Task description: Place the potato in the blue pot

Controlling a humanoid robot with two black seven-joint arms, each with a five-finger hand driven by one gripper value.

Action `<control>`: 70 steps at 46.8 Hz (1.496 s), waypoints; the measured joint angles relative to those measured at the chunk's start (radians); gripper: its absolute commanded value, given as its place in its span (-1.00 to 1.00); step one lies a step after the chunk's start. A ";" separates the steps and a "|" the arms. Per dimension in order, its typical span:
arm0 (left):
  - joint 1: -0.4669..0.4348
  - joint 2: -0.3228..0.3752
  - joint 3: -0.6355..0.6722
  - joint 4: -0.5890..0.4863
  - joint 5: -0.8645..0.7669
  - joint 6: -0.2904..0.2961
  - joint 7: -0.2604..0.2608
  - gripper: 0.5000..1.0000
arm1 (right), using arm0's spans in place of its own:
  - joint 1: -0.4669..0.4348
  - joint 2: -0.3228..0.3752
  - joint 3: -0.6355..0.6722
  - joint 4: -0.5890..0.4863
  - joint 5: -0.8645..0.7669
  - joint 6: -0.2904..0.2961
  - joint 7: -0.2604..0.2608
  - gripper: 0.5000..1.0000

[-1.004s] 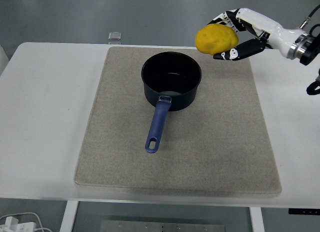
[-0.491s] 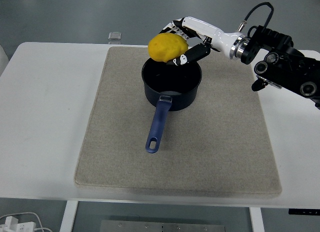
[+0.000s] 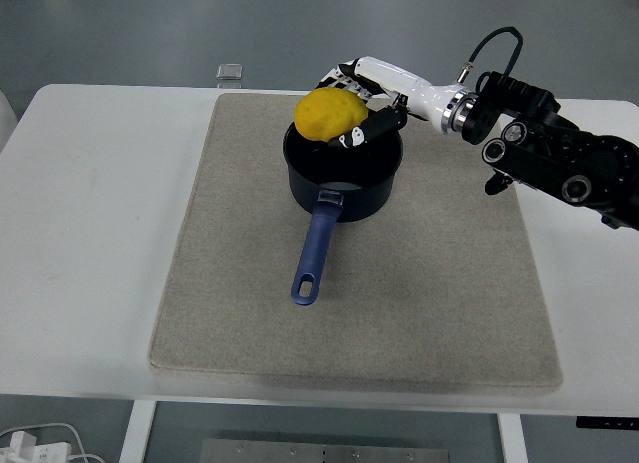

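1. At the near-left corner, below the surface [image 3: 90, 233], a white cable and plug [image 3: 30, 446] lie on the floor; the surface's near edge runs across the bottom of the view.
2. A beige mat [image 3: 399, 303] covers the middle of the white surface; its near edge lies close to the surface's near edge, and its far edge reaches close to the far edge.
3. The blue pot [image 3: 344, 174] stands upright on the far half of the mat, roughly midway between the mat's left and right edges; its handle [image 3: 314, 251] points toward the near edge, slightly to the left, and ends in a loop with a hole.
4. The inside of the pot is dark; what can be seen of it holds nothing.
5. The potato [image 3: 329, 116], yellow and rounded, is held in the air over the far rim of the pot, apart from the mat.
6. The right hand [image 3: 361, 102] is closed around the potato, gripping it from the right and from behind; one dark fingertip [image 3: 351, 137] shows under the potato's right side.
7. The right arm [image 3: 544, 149] comes in from the right edge, white at the wrist and black further back, with a black cable looping above it.
8. A small clear object [image 3: 230, 72] sits just beyond the mat's far-left corner, at the far edge of the surface.
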 measured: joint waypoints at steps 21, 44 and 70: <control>0.000 0.000 0.000 0.000 0.000 0.000 0.001 1.00 | -0.016 -0.001 0.000 -0.002 -0.001 0.000 0.000 0.80; 0.000 0.000 0.000 0.000 0.000 0.001 0.000 1.00 | -0.016 -0.001 0.000 -0.001 0.000 -0.001 -0.001 0.80; 0.000 0.000 0.000 0.000 0.000 0.000 0.000 1.00 | -0.011 -0.009 0.019 -0.002 0.001 -0.010 -0.003 0.80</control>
